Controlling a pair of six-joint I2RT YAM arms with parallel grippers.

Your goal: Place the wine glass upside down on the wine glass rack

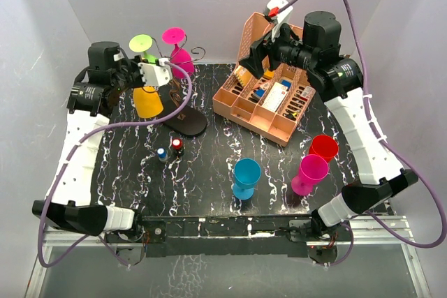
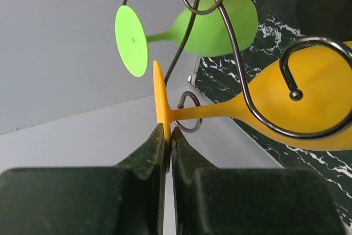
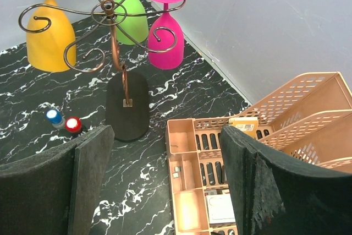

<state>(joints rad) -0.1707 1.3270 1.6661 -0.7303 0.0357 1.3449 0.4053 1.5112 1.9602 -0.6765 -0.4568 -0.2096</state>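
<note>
The wine glass rack (image 1: 187,122) is a dark wire tree with curled arms on a black oval base at the back left; it also shows in the right wrist view (image 3: 116,53). An orange wine glass (image 1: 148,101) hangs upside down at its left side, its stem (image 2: 209,113) passing between two wire arms. My left gripper (image 2: 169,136) is shut on the thin edge of this glass's foot (image 2: 158,94). A green glass (image 2: 214,26) and a pink glass (image 3: 165,39) hang upside down on other arms. My right gripper (image 3: 165,180) is open and empty, high over the organiser.
A peach slotted organiser (image 1: 269,99) with small items stands at the back right. Blue (image 1: 246,176), magenta (image 1: 311,172) and red (image 1: 323,148) glasses stand upright at the front right. Two small capped bottles, blue (image 1: 162,153) and red (image 1: 177,144), stand near the rack base.
</note>
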